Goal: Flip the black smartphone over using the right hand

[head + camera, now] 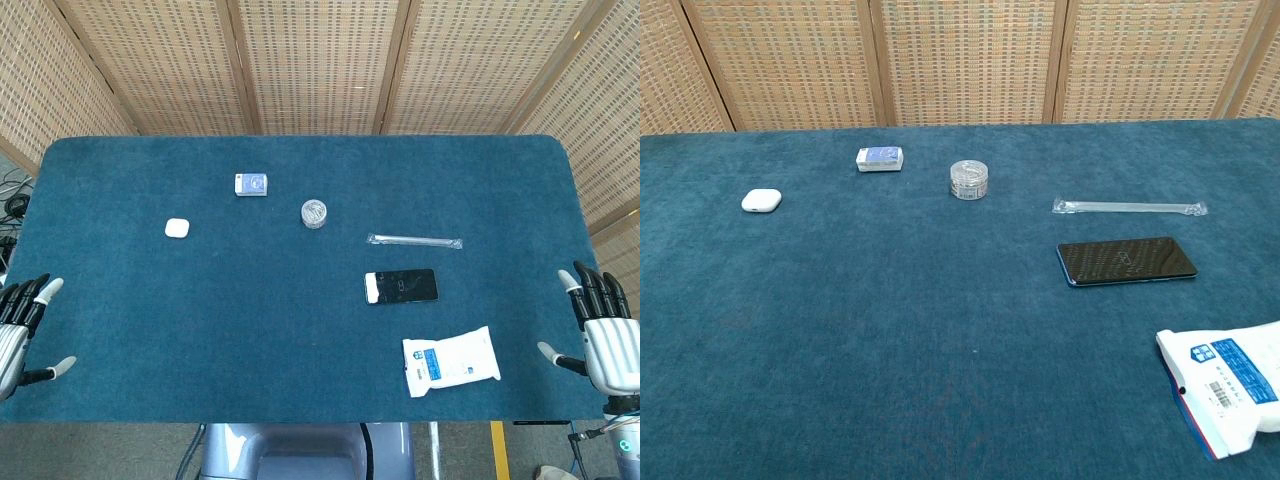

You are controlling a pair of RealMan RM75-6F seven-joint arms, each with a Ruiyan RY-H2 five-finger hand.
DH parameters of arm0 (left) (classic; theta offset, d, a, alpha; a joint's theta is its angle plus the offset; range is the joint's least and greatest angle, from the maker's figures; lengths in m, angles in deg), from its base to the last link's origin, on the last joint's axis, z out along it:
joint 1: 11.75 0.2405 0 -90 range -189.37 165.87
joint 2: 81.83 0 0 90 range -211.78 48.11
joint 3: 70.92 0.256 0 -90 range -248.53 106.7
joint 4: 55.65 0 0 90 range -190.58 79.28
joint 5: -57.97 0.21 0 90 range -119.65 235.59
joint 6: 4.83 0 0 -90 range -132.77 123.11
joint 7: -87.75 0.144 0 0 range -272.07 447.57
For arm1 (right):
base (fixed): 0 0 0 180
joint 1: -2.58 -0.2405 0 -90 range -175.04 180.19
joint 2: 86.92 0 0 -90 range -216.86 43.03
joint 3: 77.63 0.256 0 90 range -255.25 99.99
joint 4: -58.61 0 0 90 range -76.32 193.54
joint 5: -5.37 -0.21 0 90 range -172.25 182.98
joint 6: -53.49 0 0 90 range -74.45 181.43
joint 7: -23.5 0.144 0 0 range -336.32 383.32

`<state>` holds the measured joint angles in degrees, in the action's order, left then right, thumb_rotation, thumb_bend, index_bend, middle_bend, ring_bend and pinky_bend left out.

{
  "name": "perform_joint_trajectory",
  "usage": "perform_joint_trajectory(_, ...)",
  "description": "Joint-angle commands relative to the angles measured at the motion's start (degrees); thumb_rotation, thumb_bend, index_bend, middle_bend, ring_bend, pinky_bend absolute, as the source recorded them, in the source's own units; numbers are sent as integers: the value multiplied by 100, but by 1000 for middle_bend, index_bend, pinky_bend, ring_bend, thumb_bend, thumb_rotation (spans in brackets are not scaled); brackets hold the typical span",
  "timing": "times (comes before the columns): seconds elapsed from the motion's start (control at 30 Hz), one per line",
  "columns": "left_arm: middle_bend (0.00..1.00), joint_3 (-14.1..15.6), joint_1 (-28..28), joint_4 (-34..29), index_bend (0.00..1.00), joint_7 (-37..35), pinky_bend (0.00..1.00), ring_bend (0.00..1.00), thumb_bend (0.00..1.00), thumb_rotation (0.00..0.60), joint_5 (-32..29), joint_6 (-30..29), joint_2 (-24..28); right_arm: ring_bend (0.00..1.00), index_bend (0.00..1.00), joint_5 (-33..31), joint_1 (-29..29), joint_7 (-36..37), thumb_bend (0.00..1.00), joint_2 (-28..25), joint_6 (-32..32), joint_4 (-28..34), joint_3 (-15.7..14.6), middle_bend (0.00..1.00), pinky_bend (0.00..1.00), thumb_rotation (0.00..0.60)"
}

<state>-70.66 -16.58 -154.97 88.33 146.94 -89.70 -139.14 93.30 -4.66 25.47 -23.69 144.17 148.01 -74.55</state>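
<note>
Smartphone (pixel 401 286), black, lies flat on the blue table (pixel 250 330), just beyond the white wipes packet (pixel 451 361) and nearer than the wrapped straw (pixel 414 240). Right hand (pixel 604 335) and left hand (pixel 18 330) hover at the table's side edges, fingers spread, holding nothing.

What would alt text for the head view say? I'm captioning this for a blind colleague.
A black smartphone lies flat on a blue table, untouched, with the open right hand and left hand at the table's edges. Around it lie a wipes packet, wrapped straw, small round jar, blue box and white case.
</note>
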Motion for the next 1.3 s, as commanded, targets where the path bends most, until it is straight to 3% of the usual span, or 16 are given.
perform_joint_trajectory(0.03, 0, -30, 16, 46, 0, 37, 0, 0, 0, 600, 18, -81, -59, 0, 0, 23, -3, -11, 0, 5, -37, 1, -1, 0, 0, 600)
perform_joint_trajectory(0.37, 0, -84, 33, 163, 0, -22, 0, 0, 0, 600, 49, -192, -122, 0, 0, 62, -347, -80, 0, 97, -723, 115, -1, 0, 0, 600)
perform_joint_trajectory(0.5, 0, -116, -8, 205, 0, 39, 0, 0, 0, 600, 11, -135, -175, 0, 9, -26, -906, -373, 0, 36, -1498, 453, 208, 0, 0, 600)
perform_joint_trajectory(0.63, 0, -147, -61, 242, 0, 169, 0, 0, 0, 600, -50, -44, -247, 0, 126, -397, -1510, -705, 0, 160, -2373, 683, 482, 0, 0, 600)
perform_joint_trajectory(0.77, 0, -178, -122, 292, 0, 347, 0, 0, 0, 600, -148, 78, -342, 0, 200, -832, -2051, -1075, 10, 607, -3054, 582, 714, 0, 0, 600)
perform_joint_trajectory(0.97, 0, -260, -220, 410, 0, 636, 0, 0, 0, 600, -341, 236, -528, 0, 220, -1849, -2753, -1900, 35, 1443, -3863, 46, 957, 0, 0, 600)
perform_joint_trajectory(1.3, 0, -313, -286, 439, 0, 609, 0, 0, 0, 600, -525, 379, -559, 0, 227, -3127, -3443, -3083, 49, 2514, -4158, -831, 953, 0, 0, 600)
